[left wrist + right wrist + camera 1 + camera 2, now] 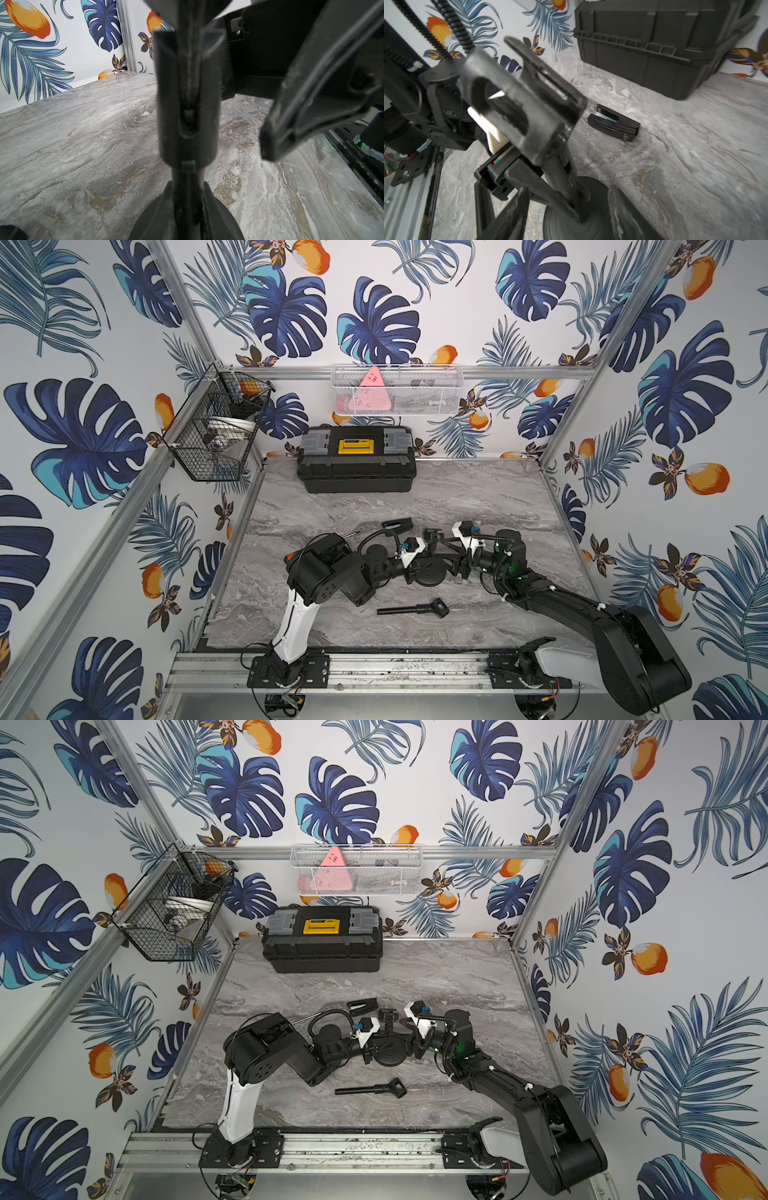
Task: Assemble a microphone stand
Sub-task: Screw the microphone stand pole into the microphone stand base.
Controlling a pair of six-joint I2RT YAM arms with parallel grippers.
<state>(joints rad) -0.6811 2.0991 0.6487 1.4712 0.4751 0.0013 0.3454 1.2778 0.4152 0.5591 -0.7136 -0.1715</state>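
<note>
Step in hand: mast work. The round base (430, 577) sat upright on the bench (478, 497), centre and a bit near, between the two arms. The post (187, 99) stood in it, with the slotted bracket head (517, 108) on top.

Left end effector (569, 199) was clamped on the post low down, just above the base, steadying it. Right end effector (446, 562) had its jaws apart on either side of the post and held nothing.

Loose things:
- A rod with a yoke end (411, 609) lay flat on the bench, near side of the base.
- A black stapler (613, 124) lay on the far side, between the base and the toolbox (356, 460).

My read is that the stand was roughly half built and the rod was not yet fitted.

Next move, probably:
- Keep the left clamp on until the right jaws close, then open it and close it again.
- Keep the right arm at the stand and close its jaws on the post.
- That needs no side load that tips the base.
</note>
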